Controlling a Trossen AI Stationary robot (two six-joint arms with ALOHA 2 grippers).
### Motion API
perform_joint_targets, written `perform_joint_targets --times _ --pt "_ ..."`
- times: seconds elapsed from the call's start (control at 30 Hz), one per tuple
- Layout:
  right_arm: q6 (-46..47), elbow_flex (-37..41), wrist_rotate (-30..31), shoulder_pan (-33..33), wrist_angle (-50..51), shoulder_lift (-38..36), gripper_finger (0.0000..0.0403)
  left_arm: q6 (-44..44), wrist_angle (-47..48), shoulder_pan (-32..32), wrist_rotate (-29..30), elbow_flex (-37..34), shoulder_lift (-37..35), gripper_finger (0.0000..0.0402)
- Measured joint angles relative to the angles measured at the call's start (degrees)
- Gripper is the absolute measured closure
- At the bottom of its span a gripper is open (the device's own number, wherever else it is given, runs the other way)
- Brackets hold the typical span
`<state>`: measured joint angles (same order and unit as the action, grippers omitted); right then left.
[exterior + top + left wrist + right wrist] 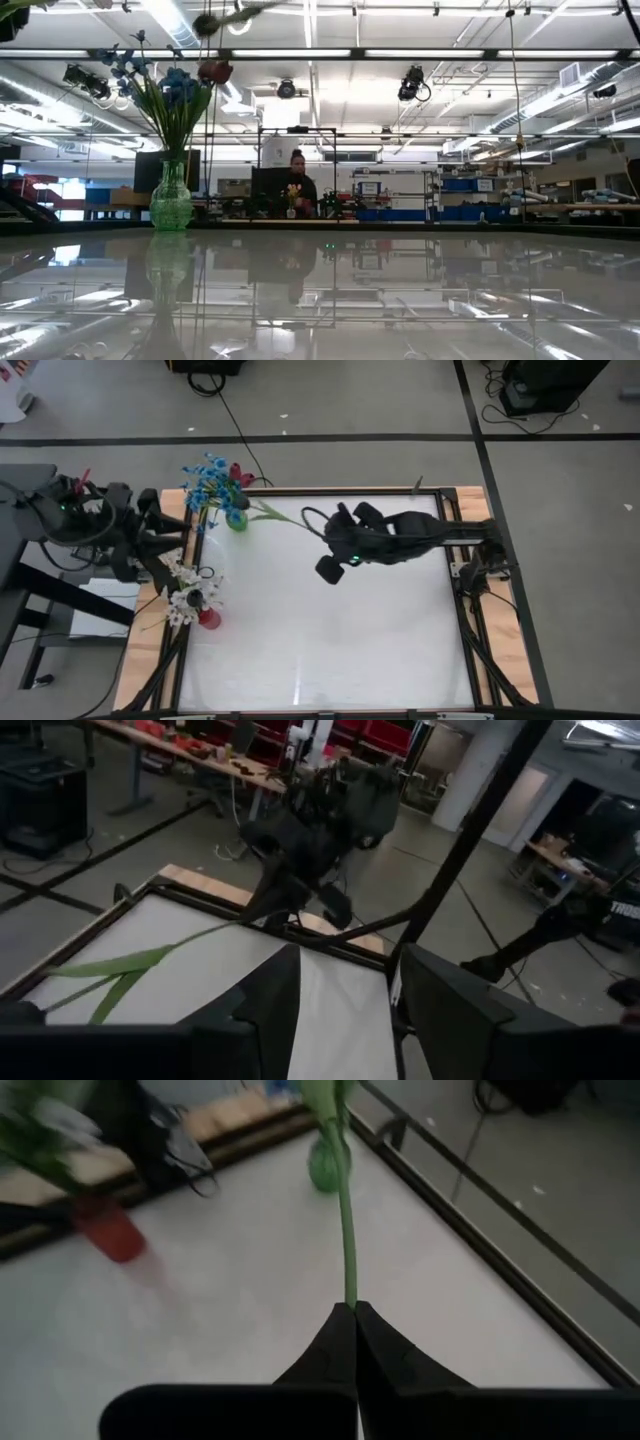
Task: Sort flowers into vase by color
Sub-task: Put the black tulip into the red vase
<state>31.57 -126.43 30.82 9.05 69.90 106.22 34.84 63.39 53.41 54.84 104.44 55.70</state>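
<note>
A green glass vase (236,519) at the table's far left corner holds blue flowers (208,480) and a dark red head (213,70). A red vase (208,619) at the left edge holds white flowers (185,596). My right gripper (322,532), raised over the far middle of the table, is shut on a long green stem (275,515). This stem runs toward the green vase, and its dark head (205,22) hangs above the blue flowers. My left gripper (345,1010) is open, with nothing between its fingers. It is raised off the table's left edge, between the two vases. My right gripper pinches the stem's bare lower end (350,1298) between its two fingertips (335,1342). The fingers slant down toward the table's far left, and the stem runs on ahead in line with them. The flower is lifted clear of the table, with its head high over the green vase.
The white tabletop (330,640) has a dark frame rail (480,1230) along its far edge. Wooden borders (505,660) run down both sides. A person (297,185) stands at benches far behind the table.
</note>
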Motion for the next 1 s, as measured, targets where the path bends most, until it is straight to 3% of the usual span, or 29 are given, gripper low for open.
perform_joint_targets --times 0.37,0.6,0.77,1.0 --pt "-5.4 0.0 5.9 6.6 -11.7 -5.7 0.0403 -8.9 -9.6 -4.6 5.0 -0.1 9.4 0.0219" --pt "-13.6 0.0 7.5 8.5 -20.9 -6.6 0.0403 -7.6 -12.2 -13.6 4.3 -0.1 14.9 0.0153" --pt "-20.0 0.0 7.3 10.1 -27.9 -6.7 0.0403 -12.9 -21.4 -19.1 4.6 -0.1 16.3 0.0114" --pt "-25.8 0.0 6.9 11.2 -33.5 -6.8 0.0403 -30.3 -40.8 -20.8 0.8 -0.1 16.7 0.0113"
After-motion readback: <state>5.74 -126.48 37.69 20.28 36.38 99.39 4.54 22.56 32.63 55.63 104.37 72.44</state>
